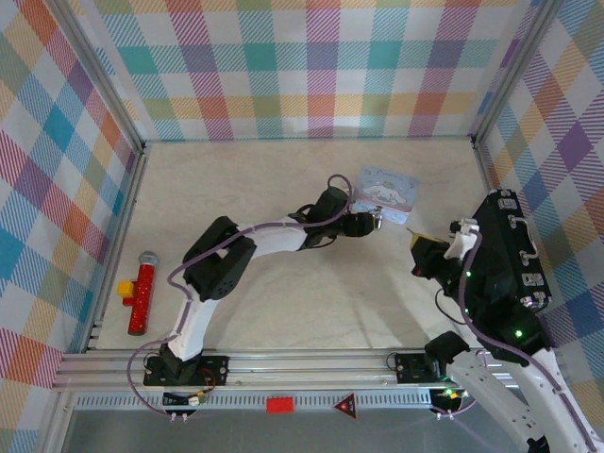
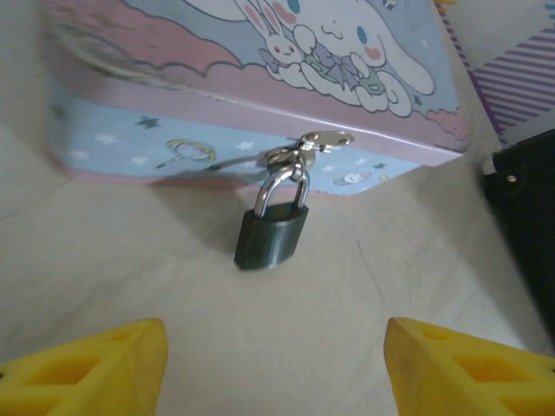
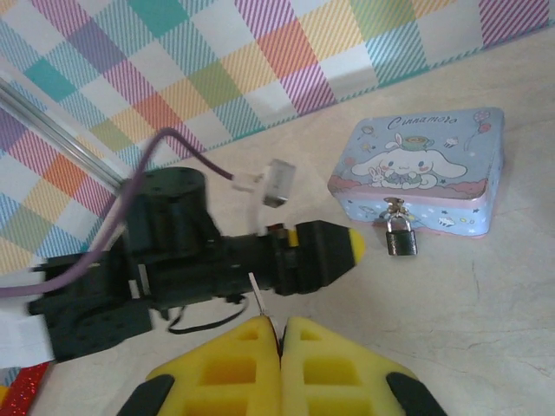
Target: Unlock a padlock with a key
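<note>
Left end effector point(image 2: 275, 336) open, padlock point(image 2: 271, 236) dead ahead, dangling from the tin point(image 2: 217, 87). It looks small, hard, slick and free-swinging: pinch its dark body. Your right end effector point(image 3: 282, 328) is clamped on the key point(image 3: 262, 302).

The padlock point(image 2: 270, 236) is dark grey with a silvery shackle. The tin point(image 2: 260, 87) is pale blue and pink, printed with a white cartoon dog. The table point(image 1: 283, 311) is cream and the walls point(image 1: 311, 66) pastel plaid. At the table's left edge, the stick point(image 1: 142, 297) is glittery red with a yellow knob. The left gripper point(image 2: 274, 334) and right gripper point(image 3: 280, 322) are yellow, and the key point(image 3: 262, 299) is silvery.
</note>
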Tool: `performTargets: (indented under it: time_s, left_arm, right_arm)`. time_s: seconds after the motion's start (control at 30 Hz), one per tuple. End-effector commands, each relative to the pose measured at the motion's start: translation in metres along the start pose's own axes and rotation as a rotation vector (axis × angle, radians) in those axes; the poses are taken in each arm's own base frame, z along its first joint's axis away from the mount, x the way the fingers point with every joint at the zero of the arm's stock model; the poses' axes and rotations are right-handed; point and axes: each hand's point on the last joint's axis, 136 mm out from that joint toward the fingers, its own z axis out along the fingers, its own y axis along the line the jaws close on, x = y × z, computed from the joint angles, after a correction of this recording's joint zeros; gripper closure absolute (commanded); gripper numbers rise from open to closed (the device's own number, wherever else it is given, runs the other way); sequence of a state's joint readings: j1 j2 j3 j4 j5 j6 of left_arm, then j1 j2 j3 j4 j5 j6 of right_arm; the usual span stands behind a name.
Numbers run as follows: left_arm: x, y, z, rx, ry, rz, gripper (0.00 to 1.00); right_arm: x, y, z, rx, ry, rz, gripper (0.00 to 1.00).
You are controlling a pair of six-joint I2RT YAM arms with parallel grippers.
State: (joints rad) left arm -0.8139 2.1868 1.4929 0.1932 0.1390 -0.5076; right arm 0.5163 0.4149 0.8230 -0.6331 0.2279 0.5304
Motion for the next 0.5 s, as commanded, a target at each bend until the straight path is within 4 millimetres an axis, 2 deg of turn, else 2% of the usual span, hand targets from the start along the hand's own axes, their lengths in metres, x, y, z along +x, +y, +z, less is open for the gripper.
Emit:
performTargets:
  time_s: [0.0, 0.17, 0.47]
  left_arm:
    - [-0.021, -0.011, 0.017, 0.009, -0.100, 0.006, 0.34]
    - [-0.016, -0.004, 0.041, -0.036, -0.092, 0.008, 0.36]
    - [-0.004, -0.003, 0.070, -0.069, -0.058, 0.011, 0.41]
  right_arm:
    - [0.012, -0.014, -0.013, 0.036, 0.019, -0.008, 1.00]
    - [0.018, -0.017, -0.020, 0.029, 0.017, -0.002, 1.00]
    - [0.018, -0.016, -0.020, 0.019, 0.014, -0.021, 1.00]
